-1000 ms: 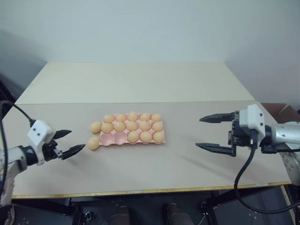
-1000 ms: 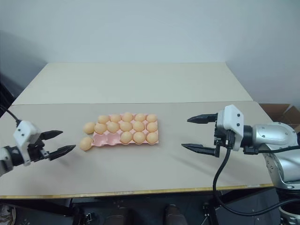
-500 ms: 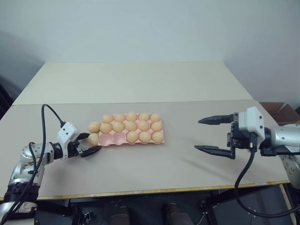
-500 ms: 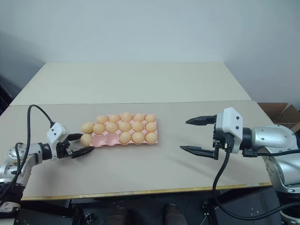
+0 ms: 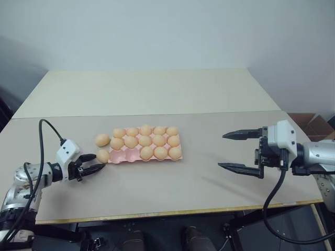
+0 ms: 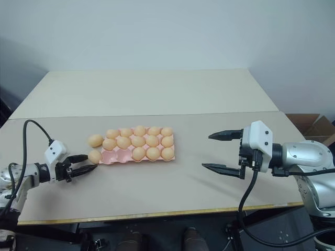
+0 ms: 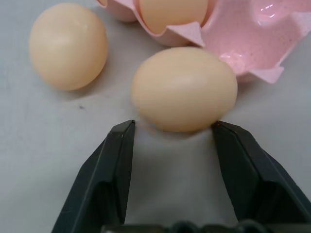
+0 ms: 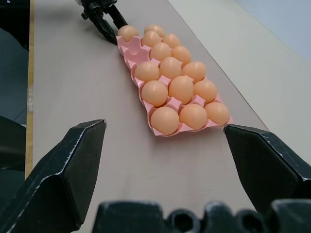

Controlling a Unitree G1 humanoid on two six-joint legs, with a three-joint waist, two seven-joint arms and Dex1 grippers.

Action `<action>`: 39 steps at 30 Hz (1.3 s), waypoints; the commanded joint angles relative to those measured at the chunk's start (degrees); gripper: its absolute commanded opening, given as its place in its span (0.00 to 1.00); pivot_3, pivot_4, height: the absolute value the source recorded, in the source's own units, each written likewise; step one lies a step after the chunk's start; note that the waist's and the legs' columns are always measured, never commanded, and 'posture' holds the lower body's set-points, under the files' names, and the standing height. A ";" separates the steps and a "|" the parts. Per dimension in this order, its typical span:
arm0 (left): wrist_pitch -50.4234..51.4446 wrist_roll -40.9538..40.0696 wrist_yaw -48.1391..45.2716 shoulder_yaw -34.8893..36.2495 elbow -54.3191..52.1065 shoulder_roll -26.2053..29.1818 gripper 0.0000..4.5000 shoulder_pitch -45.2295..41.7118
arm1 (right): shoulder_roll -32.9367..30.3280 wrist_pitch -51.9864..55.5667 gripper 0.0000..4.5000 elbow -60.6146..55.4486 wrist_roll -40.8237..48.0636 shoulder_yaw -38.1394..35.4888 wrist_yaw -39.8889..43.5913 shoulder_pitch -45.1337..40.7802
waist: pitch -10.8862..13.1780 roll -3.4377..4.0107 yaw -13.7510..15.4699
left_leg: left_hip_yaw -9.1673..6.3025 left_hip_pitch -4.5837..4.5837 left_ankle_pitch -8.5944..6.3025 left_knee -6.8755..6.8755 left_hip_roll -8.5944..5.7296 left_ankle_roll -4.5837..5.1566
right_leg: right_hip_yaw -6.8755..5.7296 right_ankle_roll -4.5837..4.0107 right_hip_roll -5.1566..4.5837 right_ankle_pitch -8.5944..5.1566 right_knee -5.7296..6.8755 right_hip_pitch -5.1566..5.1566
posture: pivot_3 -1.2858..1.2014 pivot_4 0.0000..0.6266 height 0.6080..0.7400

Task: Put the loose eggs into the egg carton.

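Two loose eggs (image 5: 102, 139) lie left of the egg carton (image 5: 122, 155) – thirteen inside; left gripper (image 7: 170, 131) is just short of the nearer one (image 7: 184, 89), right gripper (image 5: 239, 151) gapes empty

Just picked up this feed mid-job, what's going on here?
The left hand has its fingertips just short of a loose egg lying on the table beside the pink egg carton. Another loose egg lies nearby. Two carton cups are empty. The right hand hovers open, away from the carton.
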 commanded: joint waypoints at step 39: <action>1.80 1.98 -1.33 -3.13 1.59 0.10 0.50 -7.63 | 0.05 -0.03 1.00 -3.30 1.28 -1.41 -2.12 -0.36 | -0.01 -0.02 0.01 | 0.00 -0.04 0.00 0.00 -0.03 0.00 | 0.01 0.02 0.01 0.01 -0.01 -0.01 | 0.52 0.24 1.00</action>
